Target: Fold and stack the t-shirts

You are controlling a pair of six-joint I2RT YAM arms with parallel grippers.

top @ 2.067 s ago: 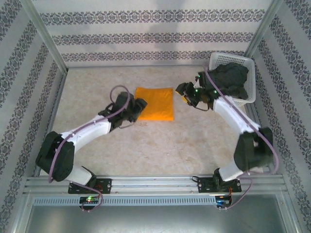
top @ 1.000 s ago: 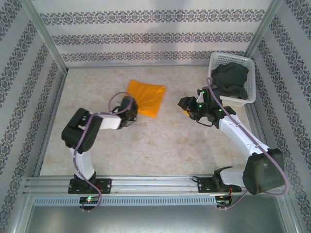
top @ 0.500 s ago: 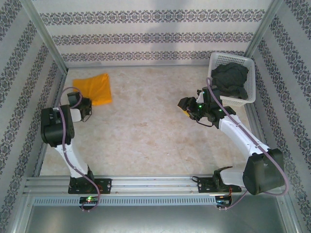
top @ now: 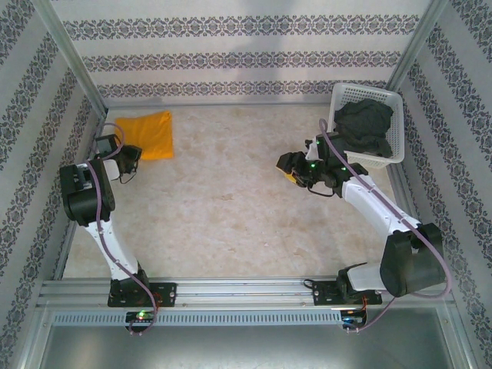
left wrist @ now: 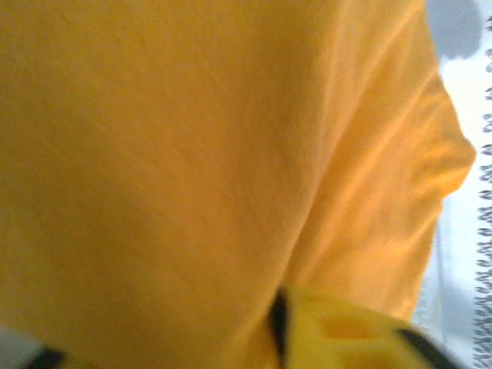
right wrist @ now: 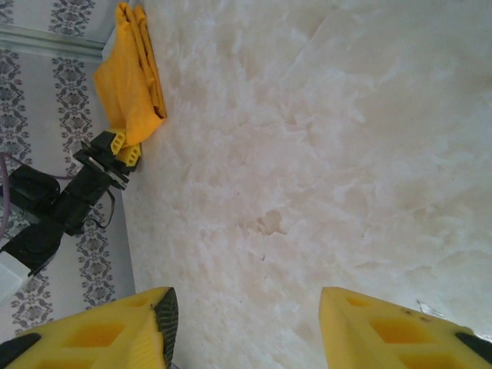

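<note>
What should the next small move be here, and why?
Probably move the right tool to the basket for the grey shirt: it lies bunched there, the orange shirt is already folded at the far left, and the tool hangs open and empty nearby.

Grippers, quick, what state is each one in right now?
Left gripper: at the edge of the orange shirt; open or shut cannot be told.
Right gripper: open, holding nothing.

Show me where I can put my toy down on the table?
The wide middle of the table is bare, between the orange shirt at the far left and the right gripper. Crowded: the far-right corner, where the basket holds the grey shirt, and the far-left corner, where the left gripper sits by the orange shirt.
</note>
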